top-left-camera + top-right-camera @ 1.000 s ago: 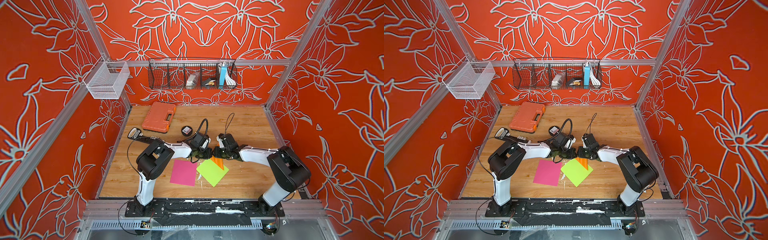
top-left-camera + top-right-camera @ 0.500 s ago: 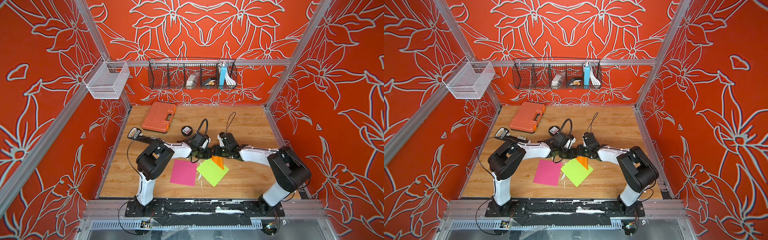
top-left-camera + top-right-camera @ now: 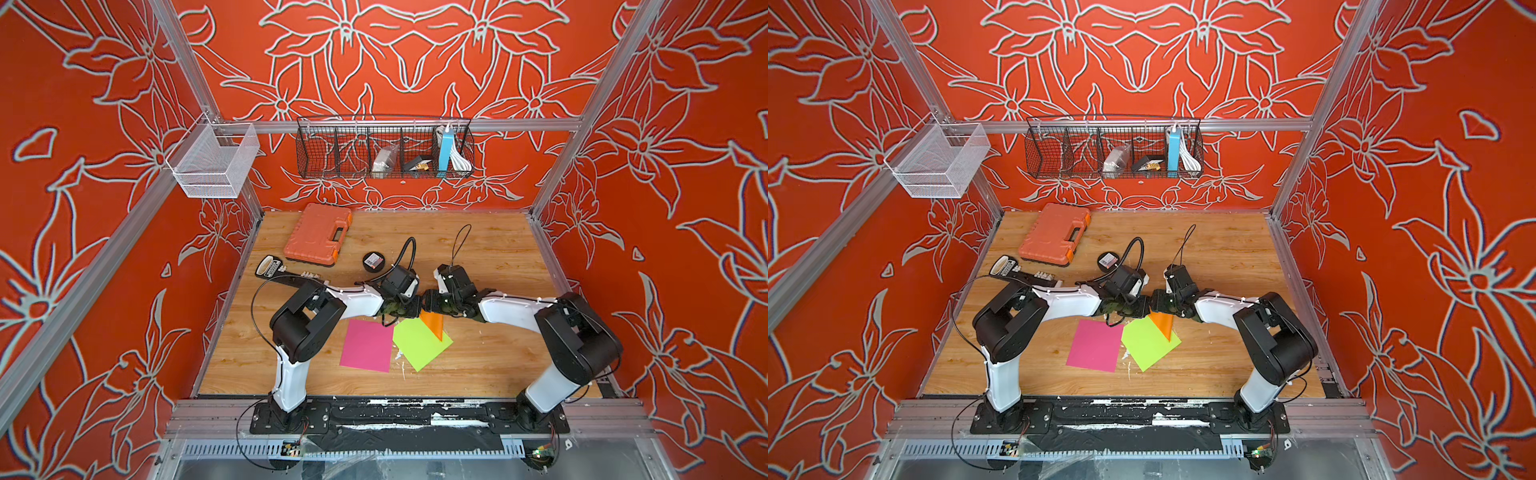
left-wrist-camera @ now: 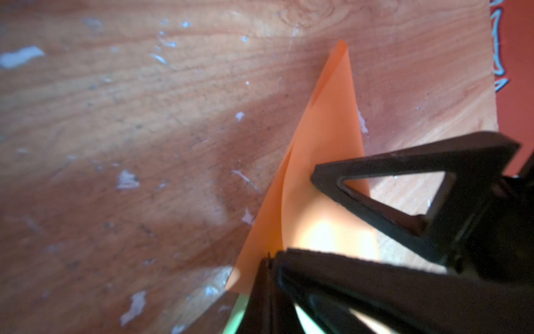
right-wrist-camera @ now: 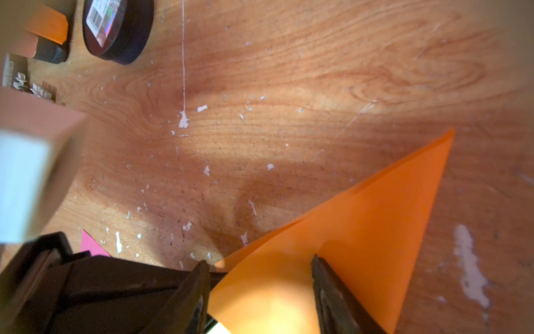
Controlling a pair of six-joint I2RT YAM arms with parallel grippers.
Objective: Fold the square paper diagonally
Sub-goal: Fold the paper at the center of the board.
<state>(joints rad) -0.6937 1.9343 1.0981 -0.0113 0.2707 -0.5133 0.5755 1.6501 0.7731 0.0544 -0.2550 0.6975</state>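
Orange paper (image 3: 432, 323) is doubled over and tented mid-desk (image 3: 490, 257), its edge over the green sheet (image 3: 419, 347). Left claw (image 4: 268, 260) pinches one corner. Right claw (image 5: 258, 261) straddles the flap, jaws apart. Best course: hold the pinch, press flat along the diagonal.

orange paper (image 3: 433, 323): upper corner hidden in both top views
wire basket (image 3: 384, 145) contents: too small to identify
left tool (image 4: 268, 260): cut off by wrist-view edge

Red floral walls (image 3: 395, 62), wooden tabletop (image 3: 498, 249)
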